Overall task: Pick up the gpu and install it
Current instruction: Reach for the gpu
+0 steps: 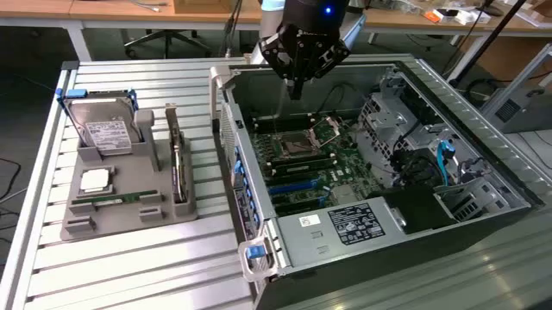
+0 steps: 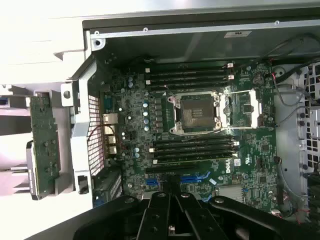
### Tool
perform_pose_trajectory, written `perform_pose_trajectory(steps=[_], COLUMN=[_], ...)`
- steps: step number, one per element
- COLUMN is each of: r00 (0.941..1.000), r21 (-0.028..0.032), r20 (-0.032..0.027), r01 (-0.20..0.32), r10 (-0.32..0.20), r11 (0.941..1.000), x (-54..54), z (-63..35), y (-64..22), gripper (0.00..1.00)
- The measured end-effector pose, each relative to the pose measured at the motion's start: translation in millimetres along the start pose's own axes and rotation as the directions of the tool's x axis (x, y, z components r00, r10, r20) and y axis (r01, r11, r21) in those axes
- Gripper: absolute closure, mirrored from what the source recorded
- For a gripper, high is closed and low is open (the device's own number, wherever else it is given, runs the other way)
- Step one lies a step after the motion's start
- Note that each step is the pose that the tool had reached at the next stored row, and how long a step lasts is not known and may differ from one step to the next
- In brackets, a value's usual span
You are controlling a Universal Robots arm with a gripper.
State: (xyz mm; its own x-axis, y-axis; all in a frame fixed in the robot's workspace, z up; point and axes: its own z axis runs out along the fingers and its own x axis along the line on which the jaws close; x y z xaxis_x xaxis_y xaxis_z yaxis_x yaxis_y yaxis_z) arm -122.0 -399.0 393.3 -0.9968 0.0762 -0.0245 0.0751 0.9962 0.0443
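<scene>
black gripper (image 2: 173,200), fingers together and empty, hangs over the green motherboard (image 2: 200,125) in the open grey computer case (image 1: 227,97). beyond the case wall, the dark flat silver-bracketed gpu (image 1: 178,166) stands on edge in a grey tray (image 1: 121,213). pickup, installation outstanding.

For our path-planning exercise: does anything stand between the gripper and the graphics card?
Yes: the computer case's side wall rises between them. The gripper hangs above the open case; the graphics card stands on edge in the grey holder outside that wall.
</scene>
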Motion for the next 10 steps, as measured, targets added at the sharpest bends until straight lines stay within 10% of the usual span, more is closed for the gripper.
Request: perform_pose_trajectory(steps=[10], r00=[1.0000], r21=[0.0000], r20=[0.0000], r01=[0.000], r10=[0.000], r11=[1.0000], x=[2.1], z=[0.0], y=[-0.1], gripper=[0.89])
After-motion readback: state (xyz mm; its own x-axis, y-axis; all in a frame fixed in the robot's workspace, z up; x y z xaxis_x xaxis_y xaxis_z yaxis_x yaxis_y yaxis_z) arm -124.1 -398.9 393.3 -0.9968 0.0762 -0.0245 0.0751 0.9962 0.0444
